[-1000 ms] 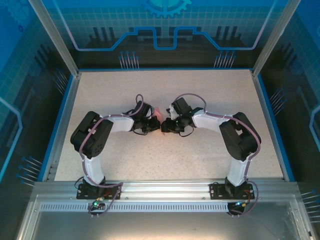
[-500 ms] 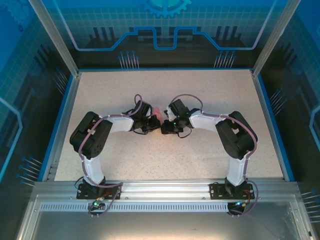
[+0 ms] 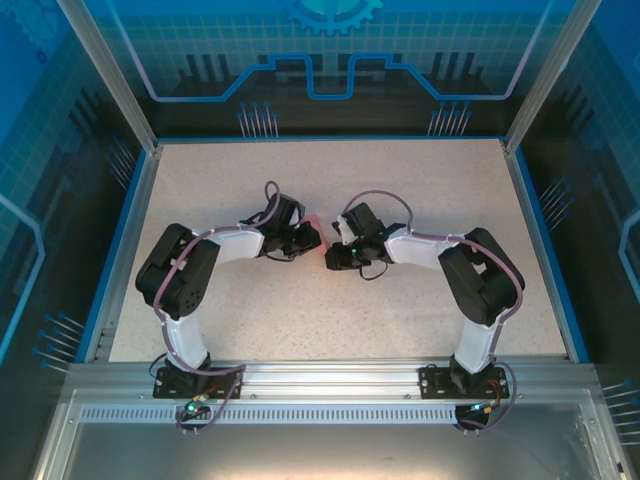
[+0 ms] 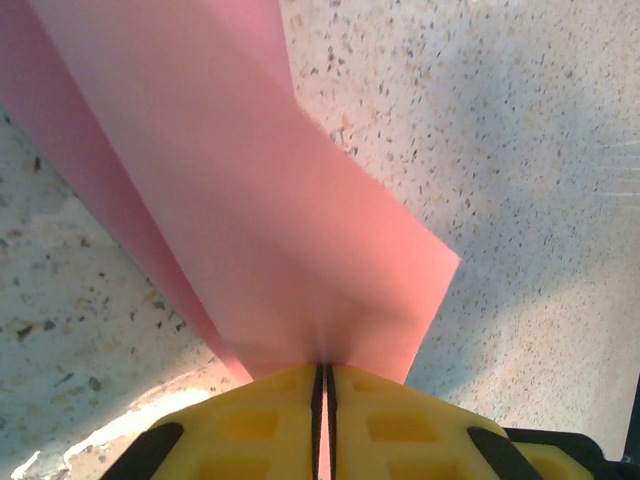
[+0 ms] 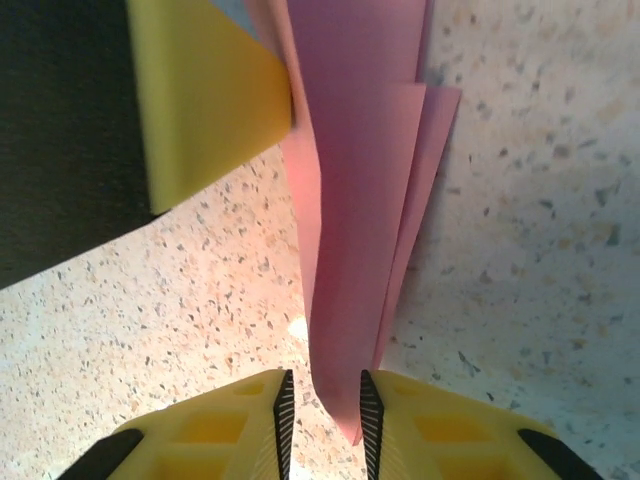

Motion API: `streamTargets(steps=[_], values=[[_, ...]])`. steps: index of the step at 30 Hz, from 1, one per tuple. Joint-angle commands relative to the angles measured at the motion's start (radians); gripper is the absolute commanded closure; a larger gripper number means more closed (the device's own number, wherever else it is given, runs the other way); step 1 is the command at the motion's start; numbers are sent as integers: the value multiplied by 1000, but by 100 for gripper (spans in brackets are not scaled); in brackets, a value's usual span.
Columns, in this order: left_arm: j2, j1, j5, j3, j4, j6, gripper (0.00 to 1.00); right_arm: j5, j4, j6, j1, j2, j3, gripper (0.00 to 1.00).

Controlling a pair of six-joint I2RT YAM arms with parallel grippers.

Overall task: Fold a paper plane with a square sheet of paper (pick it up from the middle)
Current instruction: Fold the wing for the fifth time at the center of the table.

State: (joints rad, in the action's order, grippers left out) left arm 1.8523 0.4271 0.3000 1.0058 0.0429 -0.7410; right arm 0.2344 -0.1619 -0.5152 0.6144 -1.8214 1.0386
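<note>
- Paper (image 4: 280, 220): plain pink, folded into overlapping layers, held mid-frame in the top view between both grippers.
- Left gripper (image 4: 323, 375): clamped tight on its edge.
- Right gripper (image 5: 325, 390): slightly parted around its tip.

Two black-and-white robot arms, seen from above, each rise from their bases, bend at the elbow and reach inward toward a folded pink paper sheet (image 3: 315, 221) between them. The left arm (image 3: 190, 275) comes at the sheet from its left, the right arm (image 3: 480, 272) from its right, wrists nearly meeting. In the left wrist view, the left gripper (image 4: 325, 368) has its yellow fingers (image 4: 250, 420) pressed together, pinching the sheet's edge. In the right wrist view, the right gripper (image 5: 323, 378) has its yellow fingers (image 5: 215, 425) slightly parted, the sheet's lower tip between them without being clamped.
</note>
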Motion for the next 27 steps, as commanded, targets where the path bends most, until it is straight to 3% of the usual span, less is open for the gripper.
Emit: streamTargets(steps=[1,19,27], values=[[-28,-19,7,28,0,41,85,-51,8,53,18,19,10,71],[30,-37,33,88,-22,63,85,-108,-24,123,56,-108,124,70],[38,-39,33,97,-30,71,85,-111,-8,122,53,-114,112,88]])
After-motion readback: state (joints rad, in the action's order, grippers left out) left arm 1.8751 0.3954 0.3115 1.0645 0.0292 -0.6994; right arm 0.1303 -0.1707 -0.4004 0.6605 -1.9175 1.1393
